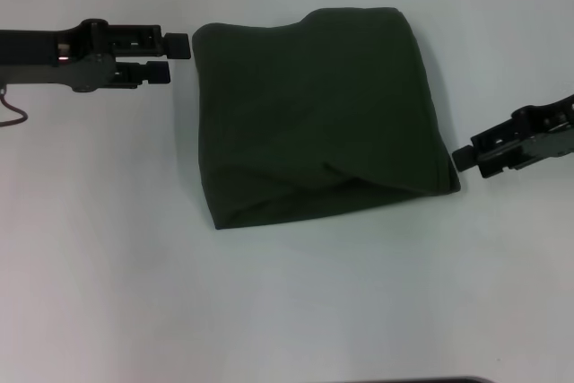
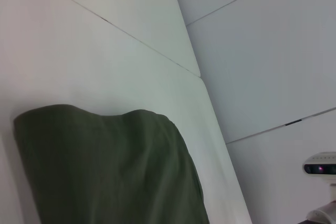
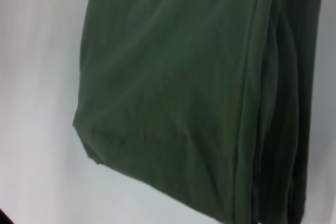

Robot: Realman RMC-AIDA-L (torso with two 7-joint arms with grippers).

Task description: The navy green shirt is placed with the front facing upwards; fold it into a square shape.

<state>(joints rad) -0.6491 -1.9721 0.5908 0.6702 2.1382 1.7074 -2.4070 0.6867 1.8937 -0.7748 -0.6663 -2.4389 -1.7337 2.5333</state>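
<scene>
With the navy green shirt (image 1: 318, 114) lying folded in a rough square mid-counter (image 1: 108, 266), I'd keep my left hand (image 1: 170, 57), wide open and empty at its far-left corner, and my right hand (image 1: 464, 157), grip unreadable, near-right, lifting straight clear without snagging layers.

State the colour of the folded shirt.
Plain dark olive green; the navy green shirt shows best in the head view.
</scene>
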